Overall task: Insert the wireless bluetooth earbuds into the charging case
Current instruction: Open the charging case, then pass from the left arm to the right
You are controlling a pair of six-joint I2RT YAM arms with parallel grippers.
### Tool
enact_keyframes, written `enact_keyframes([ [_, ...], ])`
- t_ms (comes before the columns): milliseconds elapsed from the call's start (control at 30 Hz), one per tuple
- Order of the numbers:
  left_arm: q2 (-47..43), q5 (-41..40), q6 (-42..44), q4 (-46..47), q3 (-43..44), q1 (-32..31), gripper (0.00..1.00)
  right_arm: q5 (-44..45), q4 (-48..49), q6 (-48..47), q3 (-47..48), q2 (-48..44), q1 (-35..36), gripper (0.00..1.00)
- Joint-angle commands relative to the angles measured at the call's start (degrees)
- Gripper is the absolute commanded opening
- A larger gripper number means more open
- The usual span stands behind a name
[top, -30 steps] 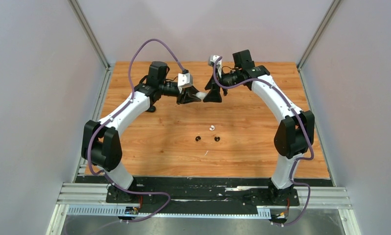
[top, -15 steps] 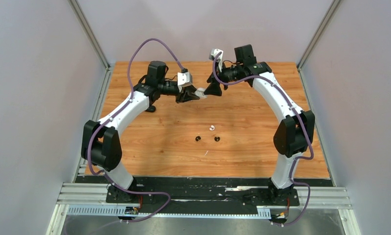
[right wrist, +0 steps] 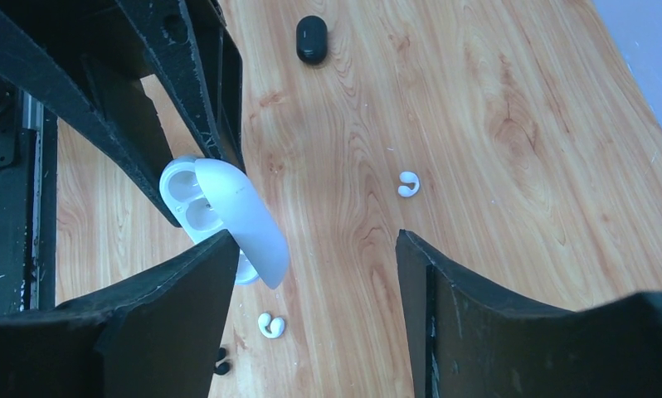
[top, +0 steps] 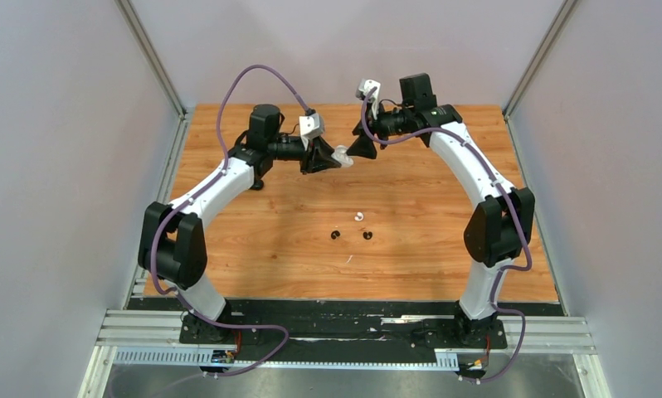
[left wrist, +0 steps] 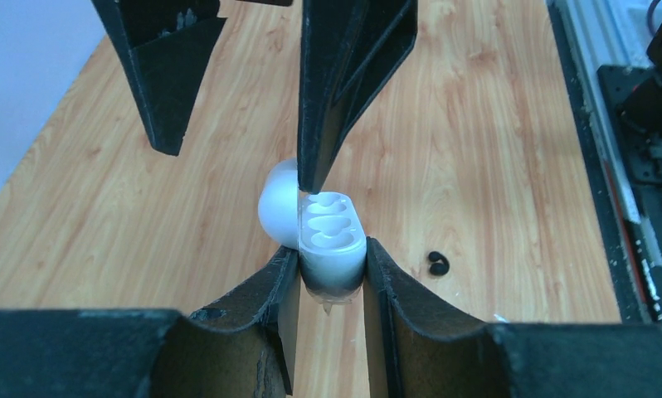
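Holding charging case (left wrist: 333, 264) over far middle of tabletop (top: 444, 249), left tool (left wrist: 330, 249) clamped on its base, lid (right wrist: 246, 217) open to bare sockets (left wrist: 328, 225) | right tool (right wrist: 315, 240) agape, empty, seemingly free to fetch | earbuds (right wrist: 408, 184) loose mid-tabletop, unseated.

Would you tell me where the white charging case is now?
Top view: the white charging case is clamped in the left gripper above the table's far middle, beside the right gripper.

My wood-grain table (top: 444, 249) carries one white earbud (top: 358, 217) near the centre of the top view. Two black earbuds (top: 335, 235) lie side by side just below it. A black case (right wrist: 312, 39) lies at the top of my right wrist view.
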Motion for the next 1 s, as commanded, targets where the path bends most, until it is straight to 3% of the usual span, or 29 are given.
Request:
enact_keyframes([
  [0,0.1,3.1,-15.2,14.0,-1.5,0.6,0.0,-0.5,2.9,-1.3,-1.4,-3.6,-0.2,0.66],
  [100,0.3,3.2,-19.4,17.0,-2.3,1.1,0.0,-1.0,2.1,-2.6,-2.7,-4.4,-0.2,0.59],
  [367,0.1,4.3,-18.7,17.0,-2.7,1.4,0.0,-1.4,0.7,-3.7,-2.7,-4.3,-0.8,0.44],
  [833,1.3,5.1,-19.4,19.4,-2.4,1.4,0.0,-6.0,0.0,-3.3,-3.1,-4.6,-1.0,0.36],
  [967,1.3,5.0,-19.9,20.5,-2.7,1.4,0.0,-7.1,0.0,-2.8,-3.5,-4.5,-0.9,0.29],
])
